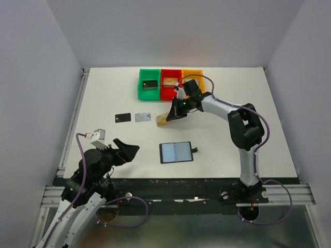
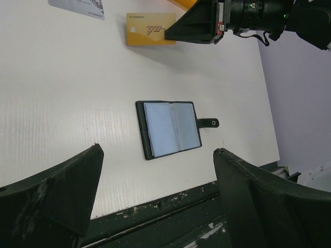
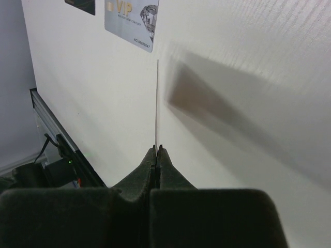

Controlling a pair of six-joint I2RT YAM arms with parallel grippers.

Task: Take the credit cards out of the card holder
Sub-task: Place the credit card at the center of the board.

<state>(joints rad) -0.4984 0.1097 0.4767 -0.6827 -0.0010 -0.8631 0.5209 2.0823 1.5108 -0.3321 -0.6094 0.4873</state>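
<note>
Only edge-on at the right wrist, broadside from the left: gold card [image 2: 149,35] pinched in right claw [image 3: 156,149]; left claw [image 1: 129,149] spread.

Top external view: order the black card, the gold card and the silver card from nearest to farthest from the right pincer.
1. gold card: clamped at the tips of the right pincer.
2. silver card: lying flat, just left of the gold card.
3. black card: lying flat, farther left, beside the silver card.
</note>
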